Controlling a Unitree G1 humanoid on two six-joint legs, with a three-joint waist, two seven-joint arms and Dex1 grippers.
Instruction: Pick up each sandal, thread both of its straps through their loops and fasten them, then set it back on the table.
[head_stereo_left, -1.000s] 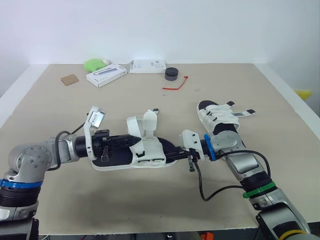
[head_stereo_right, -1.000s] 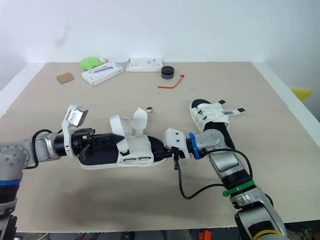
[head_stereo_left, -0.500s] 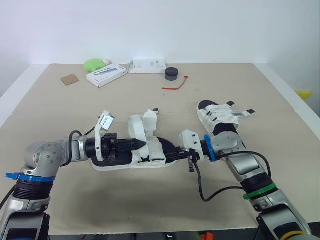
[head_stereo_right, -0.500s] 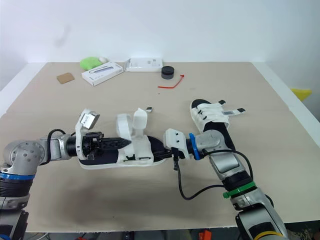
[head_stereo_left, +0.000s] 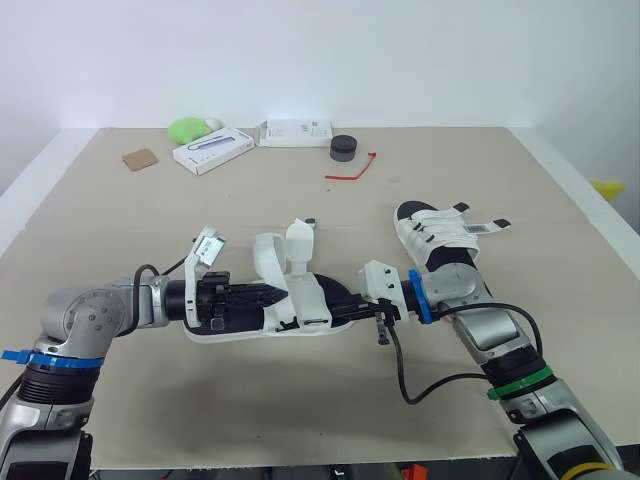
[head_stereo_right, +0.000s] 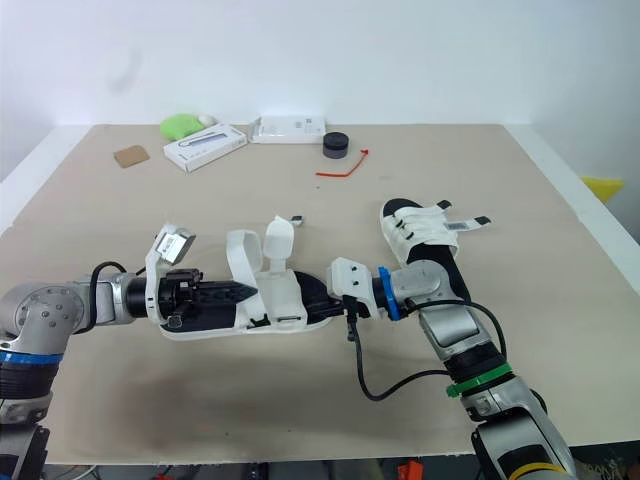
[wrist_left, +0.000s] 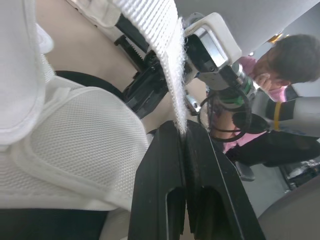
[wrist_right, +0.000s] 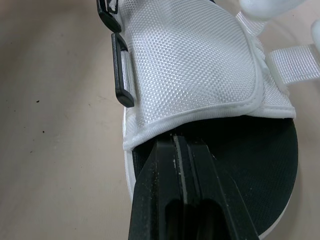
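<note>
A white sandal (head_stereo_left: 300, 312) with a black footbed lies across the middle of the table (head_stereo_left: 300, 420). Two of its straps stand up loose. My left gripper (head_stereo_left: 284, 293) reaches along the footbed from the left and is shut on one white webbing strap (wrist_left: 167, 60); the left wrist view shows the fingertips (wrist_left: 172, 137) pinching its lower end. My right gripper (wrist_right: 175, 143) is shut at the edge of the sandal's white upper at the opposite end (head_stereo_left: 350, 303). A second white sandal (head_stereo_left: 437, 238) lies to the right, straps across its top.
Along the far edge lie a green object (head_stereo_left: 190, 128), two white boxes (head_stereo_left: 212, 150) (head_stereo_left: 296, 132), a black round object (head_stereo_left: 344, 148), a red tie (head_stereo_left: 352, 170) and a brown card (head_stereo_left: 140, 159). A person (wrist_left: 285, 60) is past my right arm.
My left gripper slid along the footbed to the strap and closed on it, then drew back slightly left, pulling the strap with it. The right gripper has stayed put.
</note>
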